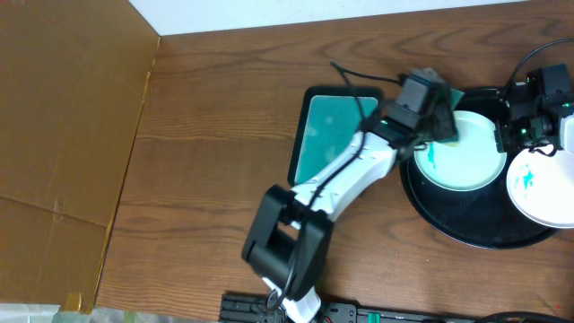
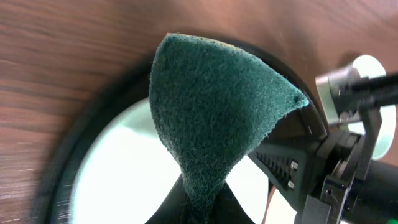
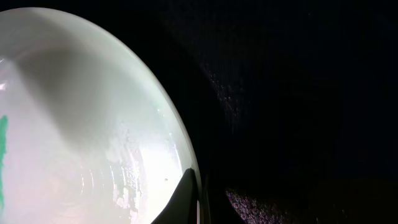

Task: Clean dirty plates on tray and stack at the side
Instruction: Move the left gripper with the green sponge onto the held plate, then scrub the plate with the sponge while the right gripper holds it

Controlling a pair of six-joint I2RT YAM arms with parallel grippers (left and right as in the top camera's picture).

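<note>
From overhead, the large round glossy black tray (image 1: 466, 224) sits against the right edge of the brown wooden table (image 1: 206, 135). A teal rectangular tray (image 1: 332, 135) lies just beside it, toward the table's middle. One round white plate (image 1: 466, 152) rests on the far half of the black tray, with a teal smear (image 1: 430, 159) near its left rim. A second white plate (image 1: 543, 184), also smeared, overlaps the tray's right rim. The left gripper (image 1: 438, 121) hangs over the first plate's far-left rim, and the right gripper (image 1: 518, 130) sits at its right rim.

In the left wrist view, the left gripper (image 2: 199, 205) is clenched on a dark green scouring pad (image 2: 211, 112), which fans out above the plate (image 2: 130, 168) and the tray's dark rim (image 2: 62, 168).

In the right wrist view, the right gripper (image 3: 196, 199) is closed at the very rim of the plate (image 3: 81, 124) and appears to pinch it, steadying the plate against the black tray (image 3: 298, 93).

This looks like the scrubbing step on the first plate — the smear is not yet wiped off. The next move would bring the pad down flat on the smear and rub it, with the other gripper holding the rim firmly. Nothing is stacked at the side yet — both visible plates look dirty.
</note>
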